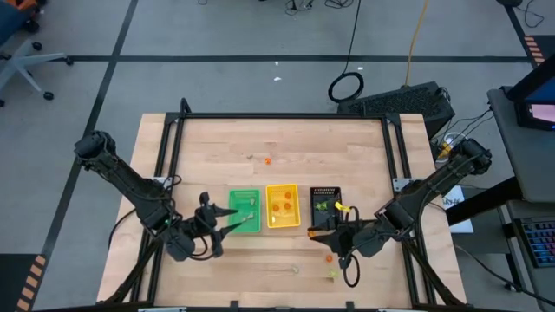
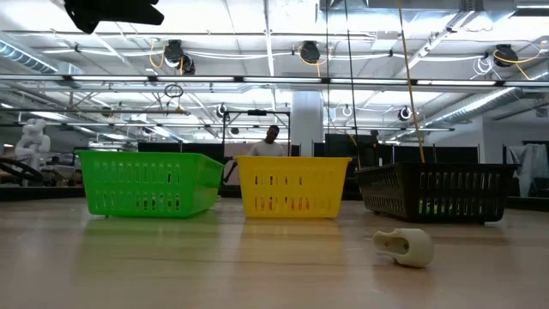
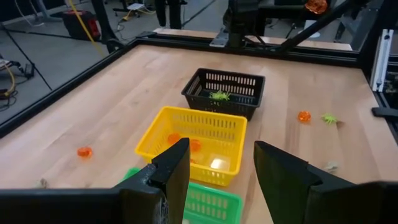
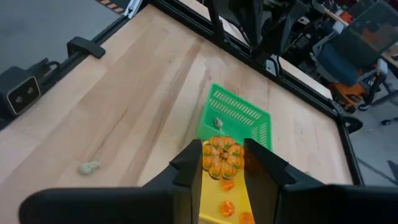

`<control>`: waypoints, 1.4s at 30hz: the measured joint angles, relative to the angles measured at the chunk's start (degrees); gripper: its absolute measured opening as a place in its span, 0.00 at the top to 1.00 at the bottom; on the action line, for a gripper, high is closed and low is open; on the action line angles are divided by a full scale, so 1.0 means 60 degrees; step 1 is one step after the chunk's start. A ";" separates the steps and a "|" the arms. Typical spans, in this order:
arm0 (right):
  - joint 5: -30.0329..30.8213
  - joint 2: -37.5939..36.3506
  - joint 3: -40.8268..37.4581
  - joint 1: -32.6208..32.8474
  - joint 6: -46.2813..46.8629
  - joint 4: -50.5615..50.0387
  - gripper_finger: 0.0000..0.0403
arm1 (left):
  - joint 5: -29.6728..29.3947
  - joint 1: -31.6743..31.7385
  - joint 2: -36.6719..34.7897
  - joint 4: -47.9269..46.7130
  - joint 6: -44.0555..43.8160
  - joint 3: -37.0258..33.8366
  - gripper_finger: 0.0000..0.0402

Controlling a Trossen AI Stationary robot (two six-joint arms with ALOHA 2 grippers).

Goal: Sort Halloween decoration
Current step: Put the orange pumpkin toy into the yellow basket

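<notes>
Green tray (image 1: 244, 211), yellow tray (image 1: 283, 206), black tray (image 1: 326, 206), orange pumpkin trinket (image 4: 222, 157).

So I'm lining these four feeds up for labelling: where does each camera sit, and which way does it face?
High: overhead, straight down on the table; both arms show.
Low: table height, level across the green tray, yellow tray and black tray; part of the left gripper shows.
Left wrist: past the open left gripper onto the trays.
Right wrist: past the right gripper, shut on an orange pumpkin.
Shared: both wrist views show the yellow tray.
</notes>
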 joint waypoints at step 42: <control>0.0018 0.0000 0.0000 -0.0739 -0.0659 0.0033 0.81 | 0.0078 0.0551 -0.0004 0.0018 0.0650 0.0000 0.56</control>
